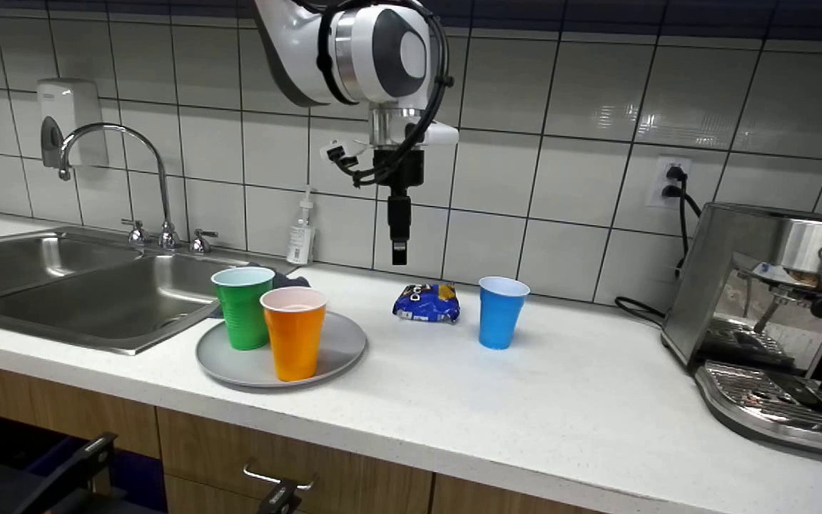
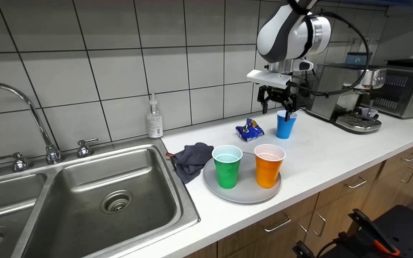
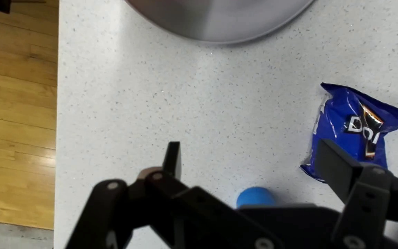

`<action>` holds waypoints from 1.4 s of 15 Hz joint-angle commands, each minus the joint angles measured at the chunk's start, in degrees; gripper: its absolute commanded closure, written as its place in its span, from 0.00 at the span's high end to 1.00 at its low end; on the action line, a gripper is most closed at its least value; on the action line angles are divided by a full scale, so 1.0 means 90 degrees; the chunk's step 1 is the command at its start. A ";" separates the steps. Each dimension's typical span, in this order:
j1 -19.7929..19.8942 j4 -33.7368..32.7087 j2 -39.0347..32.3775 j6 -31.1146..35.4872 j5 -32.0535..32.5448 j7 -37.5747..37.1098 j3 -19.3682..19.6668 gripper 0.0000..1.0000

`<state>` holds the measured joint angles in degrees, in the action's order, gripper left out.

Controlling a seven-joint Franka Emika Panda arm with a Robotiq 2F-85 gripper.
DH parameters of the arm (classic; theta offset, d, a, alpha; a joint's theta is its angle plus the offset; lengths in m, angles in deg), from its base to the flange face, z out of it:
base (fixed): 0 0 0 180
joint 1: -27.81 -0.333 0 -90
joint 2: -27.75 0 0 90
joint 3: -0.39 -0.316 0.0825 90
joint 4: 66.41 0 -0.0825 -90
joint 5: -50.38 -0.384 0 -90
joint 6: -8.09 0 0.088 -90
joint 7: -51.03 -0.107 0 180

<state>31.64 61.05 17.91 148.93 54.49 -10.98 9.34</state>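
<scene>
My gripper [image 3: 254,159] is open and holds nothing, with its two fingers wide apart in the wrist view. It hangs above the white counter in both exterior views, pointing down [image 1: 399,253] [image 2: 276,113]. A blue cup [image 1: 502,314] stands upright on the counter; in the wrist view only part of it [image 3: 255,197] shows, the rest hidden by the gripper. A crumpled blue snack bag [image 3: 344,135] lies near the cup [image 2: 250,133], partly behind one finger in the wrist view. A green cup [image 2: 227,172] and an orange cup [image 2: 268,170] stand upright on a grey plate [image 2: 244,195].
A steel sink [image 2: 188,211] with a faucet [image 2: 38,122] adjoins the plate side of the counter. A dark cloth [image 2: 192,161] lies between sink and plate. A soap bottle [image 1: 301,241] stands by the tiled wall. A coffee machine [image 1: 711,264] and microwave [image 2: 389,93] stand beyond the blue cup.
</scene>
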 commanded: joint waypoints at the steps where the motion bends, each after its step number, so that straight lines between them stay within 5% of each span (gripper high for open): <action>1: 0.0198 -0.0555 -0.0369 -0.0207 -0.0336 0.1009 -0.0011 1.00; 14: 0.0514 -0.1852 -0.1327 -0.0250 -0.0441 0.2571 0.0366 1.00; 21: 0.0369 -0.1505 -0.1128 -0.0108 -0.0302 0.2295 0.0503 1.00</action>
<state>35.62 47.69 7.85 148.15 52.23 9.28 13.12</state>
